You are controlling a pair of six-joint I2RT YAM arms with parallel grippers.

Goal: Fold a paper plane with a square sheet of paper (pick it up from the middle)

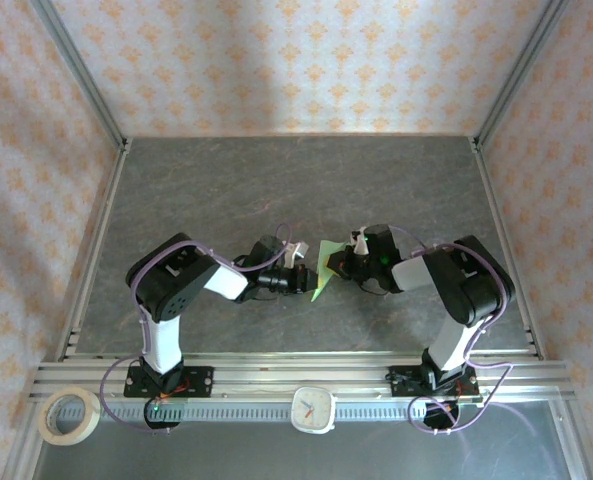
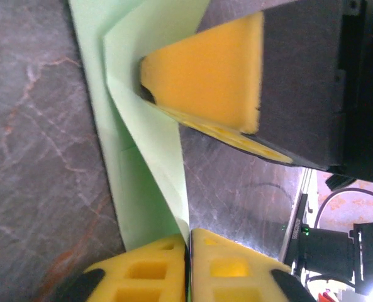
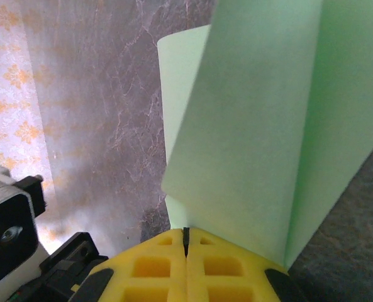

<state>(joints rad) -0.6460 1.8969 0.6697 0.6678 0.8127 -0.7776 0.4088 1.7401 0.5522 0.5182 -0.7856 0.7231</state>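
Note:
The square sheet of paper (image 1: 325, 268), pale green and folded into a narrow pointed shape with loose flaps, lies on the middle of the dark table (image 1: 276, 190) between both arms. My left gripper (image 1: 306, 278) pinches its left edge: in the left wrist view the yellow pads (image 2: 155, 270) of the left gripper (image 2: 189, 242) stand together on the paper's corner (image 2: 142, 157). My right gripper (image 1: 342, 265) grips the other side, and its yellow pad (image 2: 205, 75) presses into the fold. In the right wrist view the paper (image 3: 268, 126) rises straight out of the shut right gripper (image 3: 186, 234).
A roll of tape (image 1: 69, 416) and a small white clock (image 1: 313, 408) lie on the rail in front of the arm bases. Aluminium frame posts and patterned walls enclose the table on three sides.

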